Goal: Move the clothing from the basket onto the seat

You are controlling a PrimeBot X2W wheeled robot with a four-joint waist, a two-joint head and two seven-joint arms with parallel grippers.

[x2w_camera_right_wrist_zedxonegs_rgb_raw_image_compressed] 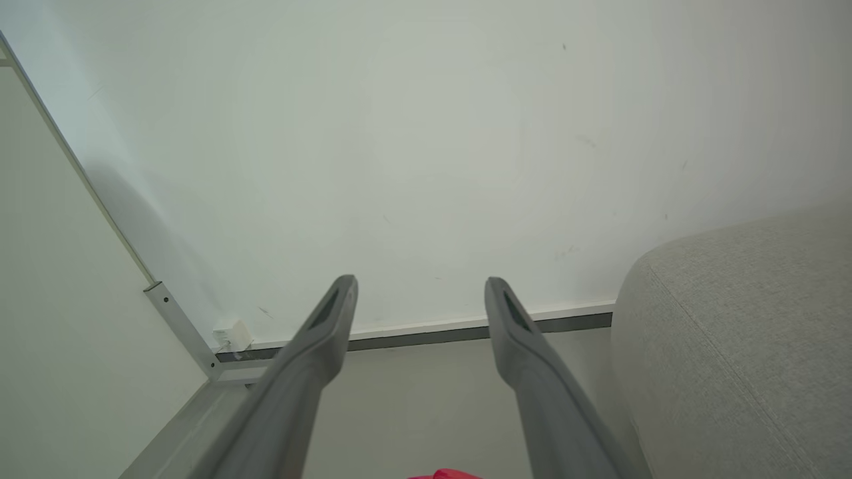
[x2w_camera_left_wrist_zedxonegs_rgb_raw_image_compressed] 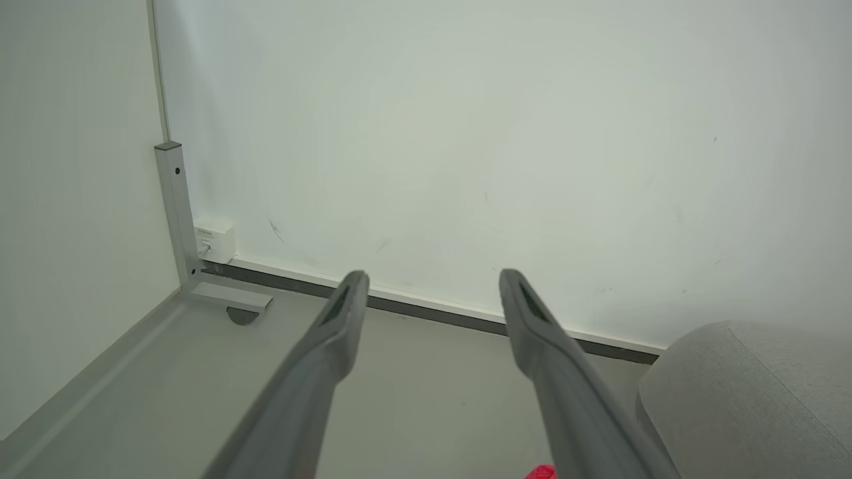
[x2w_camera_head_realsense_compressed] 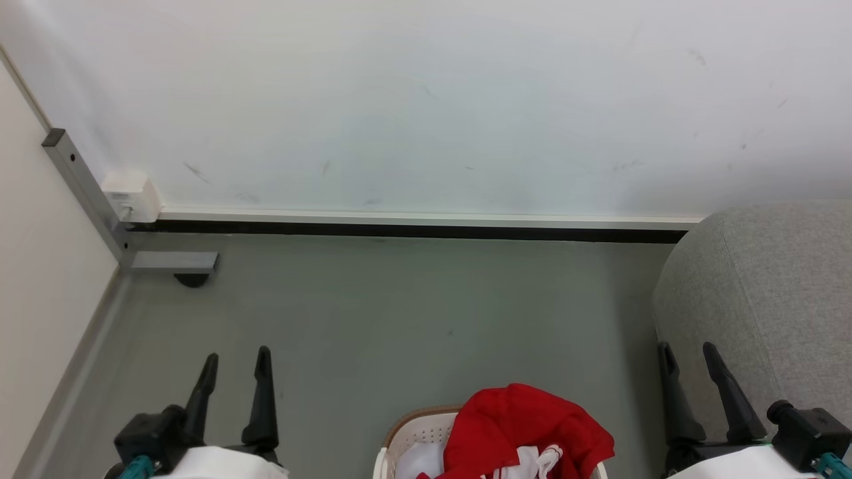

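**Clothing (x2w_camera_head_realsense_compressed: pixel 526 426) heaped in the basket (x2w_camera_head_realsense_compressed: pixel 416 432)**

It looks light, limp and apt to trail, so I'd pinch the raised red fold on top; the seat (x2w_camera_head_realsense_compressed: pixel 765 299) stands just to my right; my left gripper (x2w_camera_head_realsense_compressed: pixel 237 356) and right gripper (x2w_camera_head_realsense_compressed: pixel 686 347) hover either side of the basket, fingers spread wide, holding nothing.

No text, label, brand, number or sign can be read anywhere. The small white box (x2w_camera_head_realsense_compressed: pixel 131 195) at the foot of the wall (x2w_camera_head_realsense_compressed: pixel 426 100), at about ten o'clock in the head view, carries a faint grey marking on its front, too small and blurred to make out
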